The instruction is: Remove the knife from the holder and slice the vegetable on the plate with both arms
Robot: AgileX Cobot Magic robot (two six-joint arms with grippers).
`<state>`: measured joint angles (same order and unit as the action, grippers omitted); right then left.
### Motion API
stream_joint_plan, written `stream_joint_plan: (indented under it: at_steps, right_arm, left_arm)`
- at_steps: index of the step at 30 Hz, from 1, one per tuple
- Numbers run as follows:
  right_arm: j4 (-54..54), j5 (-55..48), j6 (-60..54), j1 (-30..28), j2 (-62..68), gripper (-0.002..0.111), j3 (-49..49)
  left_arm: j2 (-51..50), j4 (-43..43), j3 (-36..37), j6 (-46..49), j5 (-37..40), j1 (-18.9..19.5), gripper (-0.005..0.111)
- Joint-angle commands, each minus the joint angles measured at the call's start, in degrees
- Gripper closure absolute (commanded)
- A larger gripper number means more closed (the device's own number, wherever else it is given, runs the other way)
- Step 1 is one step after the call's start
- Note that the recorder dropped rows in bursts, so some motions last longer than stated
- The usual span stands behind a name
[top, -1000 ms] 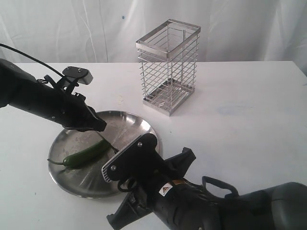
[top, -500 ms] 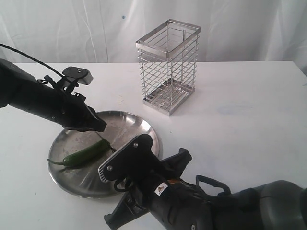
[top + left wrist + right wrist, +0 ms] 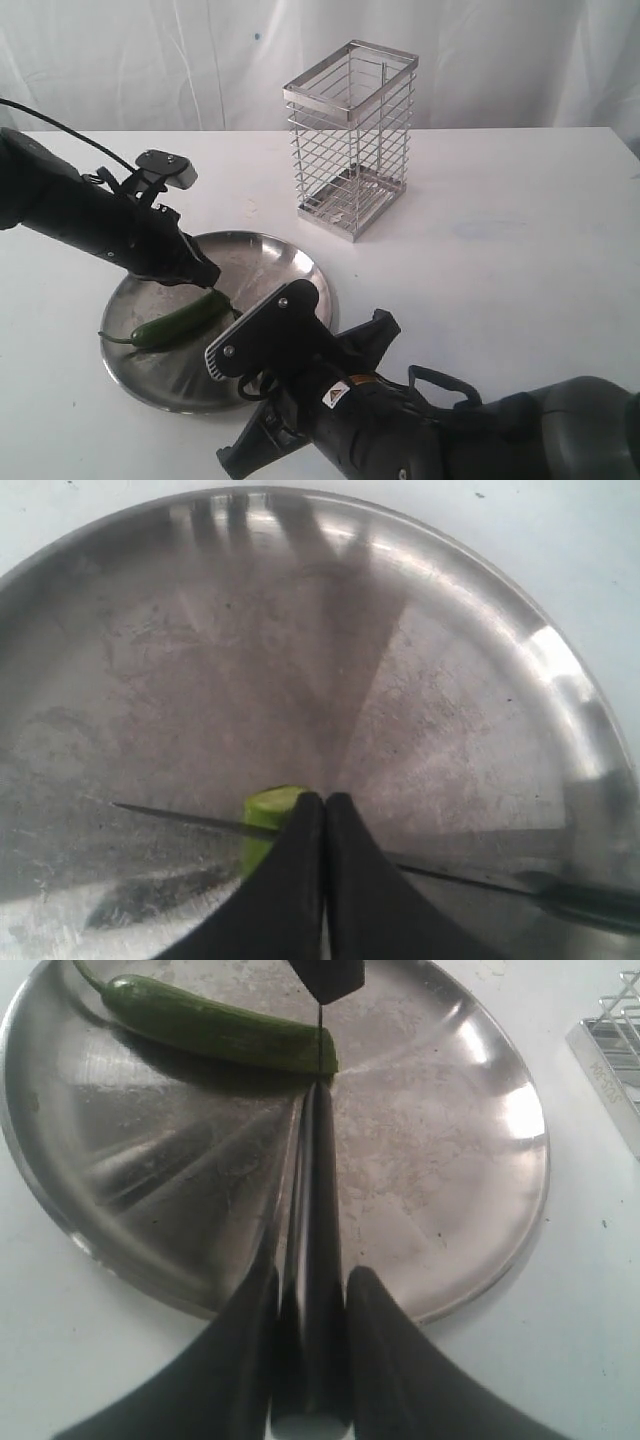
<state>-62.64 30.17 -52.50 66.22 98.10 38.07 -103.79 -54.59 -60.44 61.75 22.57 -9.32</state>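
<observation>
A dark green vegetable (image 3: 180,320) lies on the steel plate (image 3: 282,260), stem to the left. My left gripper (image 3: 205,277) is shut and empty. Its tips (image 3: 325,802) sit right over the vegetable's blunt cut end (image 3: 268,815). My right gripper (image 3: 315,1280) is shut on the black handle of the knife (image 3: 318,1190). The thin blade (image 3: 450,878) stands edge-down across the plate and reaches that same end of the vegetable (image 3: 210,1025). In the exterior view the right wrist hides its own jaws. The wire holder (image 3: 352,140) stands behind the plate with nothing in it.
The plate lies on the white table. One corner of the holder's base (image 3: 612,1045) shows in the right wrist view. White cloth hangs behind the table.
My left arm has come down and slightly right, bringing its shut tips lower over the vegetable's end. The right arm shifted a little to the left early on, then held still.
</observation>
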Motion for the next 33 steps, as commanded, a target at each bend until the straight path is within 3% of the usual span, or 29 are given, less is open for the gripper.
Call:
stream_joint_plan:
  at_steps: [1,10,21,33]
  right_arm:
    - [0.7,-0.6,-0.2,-0.1,-0.1,0.108,0.1]
    - [0.6,-1.9,-0.2,-0.1,-0.1,0.108,0.1]
    - [-0.6,-5.7,-0.2,-0.1,1.1,0.108,0.1]
    - [-1.0,-6.8,-0.3,-0.1,1.2,0.108,0.1]
  left_arm:
    - [-0.3,0.0,-0.3,0.0,-0.1,0.0,0.107]
    - [-10.2,0.8,-0.3,0.8,-2.0,0.0,0.107]
    - [5.0,1.0,-0.3,0.8,-5.6,0.1,0.107]
    - [6.4,5.2,-0.3,-1.1,-3.7,0.1,0.107]
